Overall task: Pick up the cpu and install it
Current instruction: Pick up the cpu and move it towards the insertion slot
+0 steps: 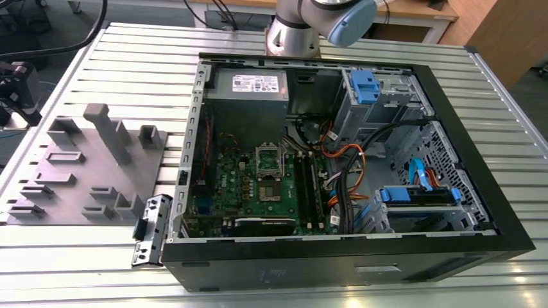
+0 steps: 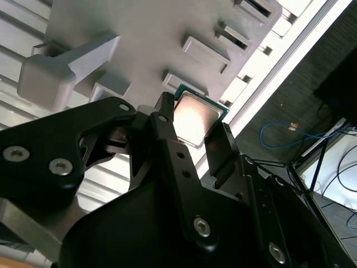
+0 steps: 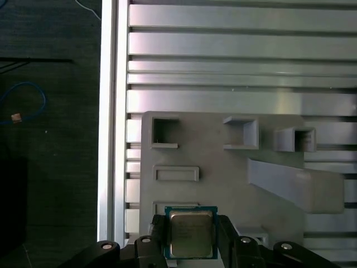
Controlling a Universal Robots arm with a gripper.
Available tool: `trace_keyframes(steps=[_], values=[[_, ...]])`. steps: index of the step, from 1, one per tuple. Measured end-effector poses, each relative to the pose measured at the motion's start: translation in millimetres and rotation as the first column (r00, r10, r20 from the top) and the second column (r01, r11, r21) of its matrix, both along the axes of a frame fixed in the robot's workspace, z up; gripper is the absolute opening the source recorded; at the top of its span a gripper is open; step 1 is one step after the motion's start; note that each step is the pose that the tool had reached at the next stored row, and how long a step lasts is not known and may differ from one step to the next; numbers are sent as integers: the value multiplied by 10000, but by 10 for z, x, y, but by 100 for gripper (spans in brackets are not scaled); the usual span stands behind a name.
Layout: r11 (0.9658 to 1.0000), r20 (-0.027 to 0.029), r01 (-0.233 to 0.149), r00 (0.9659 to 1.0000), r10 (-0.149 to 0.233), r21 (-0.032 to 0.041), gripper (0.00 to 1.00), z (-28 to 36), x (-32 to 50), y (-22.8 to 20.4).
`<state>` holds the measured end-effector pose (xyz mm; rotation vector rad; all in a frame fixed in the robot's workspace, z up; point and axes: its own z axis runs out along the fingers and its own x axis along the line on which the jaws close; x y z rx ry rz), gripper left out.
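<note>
Clamping cpu (image 3: pixel 190 233), end effector (image 3: pixel 191 228) over grey tray (image 3: pixel 223 178)

- The cpu (image 3: pixel 191 233) is topped with silvery-grey metal of a dull, satin sheen, and a thin green board edge is seen around it.
- The fingers (image 3: pixel 160 237) are finished in smooth black with a faint gloss; whether metal or plastic cannot be told. Bright metal screws (image 2: pixel 201 225) are set in them.
- The tray (image 3: pixel 212 151) is formed of matt grey plastic.
- The tabletop (image 3: pixel 240 56) is made of ribbed, silvery metal with a satin finish.
- The computer case (image 1: pixel 342 263) is clad in matt black outside and lined with bare grey sheet metal, with glossy blue plastic clips (image 1: pixel 363 86).
</note>
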<state>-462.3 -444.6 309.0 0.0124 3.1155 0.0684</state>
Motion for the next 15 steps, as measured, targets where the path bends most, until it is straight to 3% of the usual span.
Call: trace_keyframes(steps=[11, 15], values=[[10000, 0, 0, 10000, 0, 1, 47, 251, 0, 0], [10000, 0, 0, 10000, 0, 1, 47, 296, 0, 0]])
